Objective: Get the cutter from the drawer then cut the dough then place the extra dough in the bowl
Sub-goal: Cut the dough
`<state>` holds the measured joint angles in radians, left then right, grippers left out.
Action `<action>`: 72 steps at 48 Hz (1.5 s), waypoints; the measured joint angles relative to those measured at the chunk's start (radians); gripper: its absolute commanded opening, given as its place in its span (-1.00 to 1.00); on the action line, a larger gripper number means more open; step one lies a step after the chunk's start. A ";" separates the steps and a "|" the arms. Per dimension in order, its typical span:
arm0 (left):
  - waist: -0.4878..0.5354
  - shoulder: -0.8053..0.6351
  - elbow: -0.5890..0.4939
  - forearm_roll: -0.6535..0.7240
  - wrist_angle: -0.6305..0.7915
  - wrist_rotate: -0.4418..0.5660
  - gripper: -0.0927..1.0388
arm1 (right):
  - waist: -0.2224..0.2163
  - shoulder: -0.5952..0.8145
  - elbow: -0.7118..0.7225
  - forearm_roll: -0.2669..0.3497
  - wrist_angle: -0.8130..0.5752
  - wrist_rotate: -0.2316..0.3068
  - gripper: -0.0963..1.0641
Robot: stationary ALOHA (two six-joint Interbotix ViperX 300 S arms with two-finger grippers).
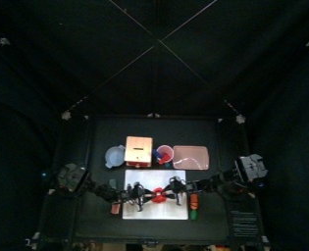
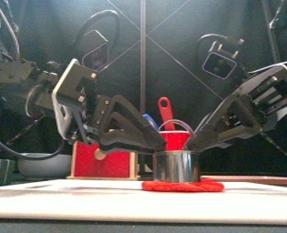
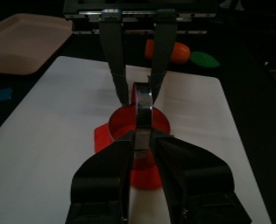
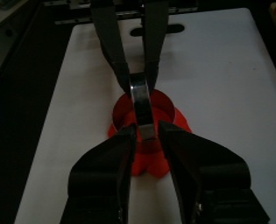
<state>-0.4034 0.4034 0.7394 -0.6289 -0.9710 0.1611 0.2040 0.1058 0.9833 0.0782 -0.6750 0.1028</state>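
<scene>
Left pincer point(image 3: 138, 131): clamped on cutter point(image 2: 176, 167) rim.
Right pincer point(image 4: 141, 122): clamped on opposite rim.
Dough point(image 2: 182, 187): under both pincers, on white board point(image 2: 60, 196).
Risk: if you press unevenly, cutter tilts, cuts partway; dough may lift with it.

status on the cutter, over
Left gripper, right gripper both shut on cutter. Cutter standing on dough, on the white board. Red cup behind, not blocking.
</scene>
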 measured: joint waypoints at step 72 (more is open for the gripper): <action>0.000 0.011 -0.009 -0.020 0.052 -0.002 0.28 | 0.014 0.025 -0.021 0.005 0.080 0.006 0.16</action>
<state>-0.4034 0.4142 0.7302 -0.6489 -0.9189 0.1595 0.2178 0.1304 0.9618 0.0828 -0.5952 0.1089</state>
